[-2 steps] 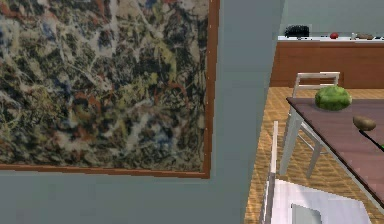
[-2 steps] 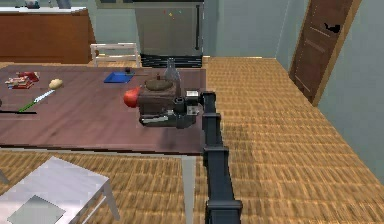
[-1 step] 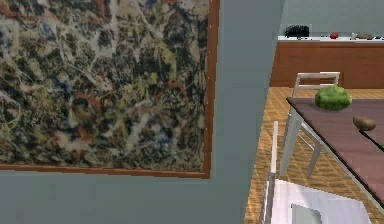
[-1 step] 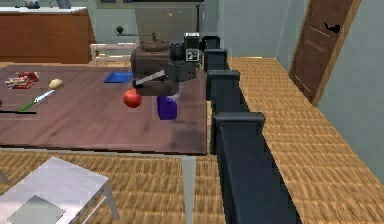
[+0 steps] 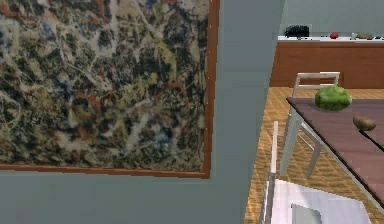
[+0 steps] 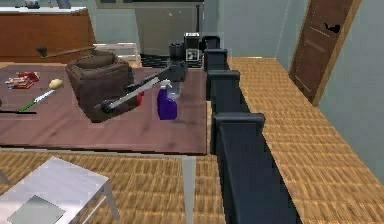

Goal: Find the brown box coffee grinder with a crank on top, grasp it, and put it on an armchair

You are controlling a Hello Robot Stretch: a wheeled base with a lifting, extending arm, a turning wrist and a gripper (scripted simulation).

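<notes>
Stretching along the right edge of the dark worktop (image 6: 100, 135) in the arm side view, the arm (image 6: 245, 165) rises as a dark stepped bar. From its far end the gripper (image 6: 108, 104) slants down to the left, and its thin grey fingers (image 6: 140, 90) lie across the front of a brown box (image 6: 95, 70). This box, with a darker top, stands on the worktop and suits the coffee grinder in colour and shape, though I cannot make out a crank. Since the box stands right behind the fingers, I cannot tell whether the gripper holds anything. Just right of the box stand a purple bottle (image 6: 167, 102) and a small red thing (image 6: 139, 97). Toward the worktop's left end lie a pale roundish lump (image 6: 57, 83) and a slim green-handled utensil (image 6: 35, 98). A white chair (image 6: 60, 190) sits below the worktop, and a brown door (image 6: 325, 45) stands at the far right

In the forward view a big speckled painting (image 5: 100, 80) in a brown frame hangs on a grey-blue wall (image 5: 240, 100). To its right, the worktop (image 5: 340, 140) carries a round green thing (image 5: 333, 97) and a brownish lump (image 5: 365, 123), with a wooden counter (image 5: 330, 60) far behind
</notes>
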